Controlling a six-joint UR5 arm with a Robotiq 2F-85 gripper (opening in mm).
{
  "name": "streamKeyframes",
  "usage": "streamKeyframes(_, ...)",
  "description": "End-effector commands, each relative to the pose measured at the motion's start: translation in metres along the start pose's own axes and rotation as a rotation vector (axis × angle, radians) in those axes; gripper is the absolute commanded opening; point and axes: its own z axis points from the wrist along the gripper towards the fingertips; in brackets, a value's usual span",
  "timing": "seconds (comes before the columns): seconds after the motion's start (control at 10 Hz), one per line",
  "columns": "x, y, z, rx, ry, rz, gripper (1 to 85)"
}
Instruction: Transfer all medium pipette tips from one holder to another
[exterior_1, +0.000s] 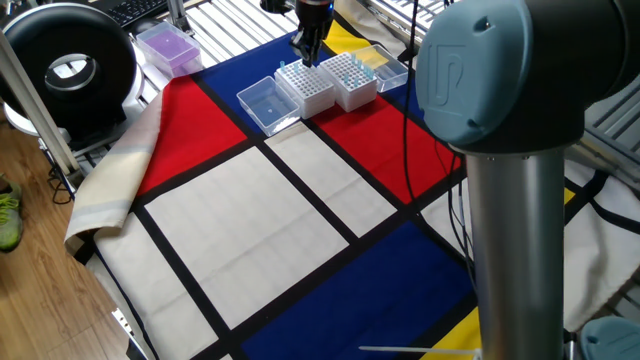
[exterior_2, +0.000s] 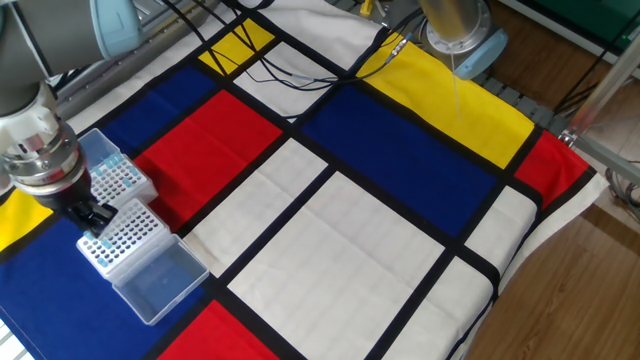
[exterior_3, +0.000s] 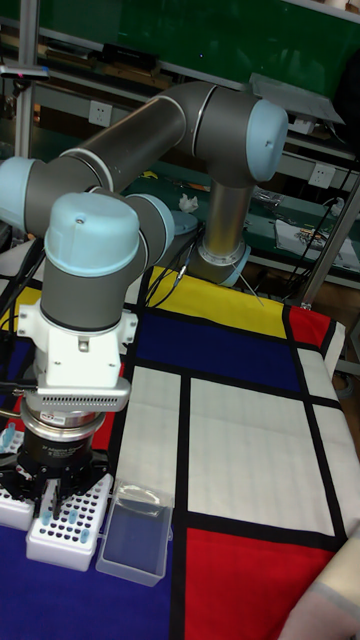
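The gripper (exterior_2: 97, 218) stands vertical over the near tip rack (exterior_2: 122, 238), fingertips at its top edge; whether the jaws grip anything cannot be told. Medium pipette tips (exterior_2: 112, 163) sit in the adjoining far rack (exterior_2: 118, 180), touching the first; a few blue tips also show in the near rack; an open clear lid (exterior_2: 158, 280) lies flat alongside on the chequered cloth (exterior_2: 380, 240).

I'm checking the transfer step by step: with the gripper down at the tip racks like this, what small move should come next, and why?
Probably a short, straight descent. The gripper hangs right over the far edge of the white holder, beside the other holder with pale-blue tips. Whether it carries a tip, or is seated, cannot be told, so lowering slowly seems safest.
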Motion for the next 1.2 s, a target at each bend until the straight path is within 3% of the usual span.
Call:
streamKeyframes(0.0,-0.0077,0.0056,-0.0047,-0.025,-0.031,0.016,26.7)
streamKeyframes(1.1,-0.0079,0.0026,-0.0034,-0.025,-0.041,0.017,26.3)
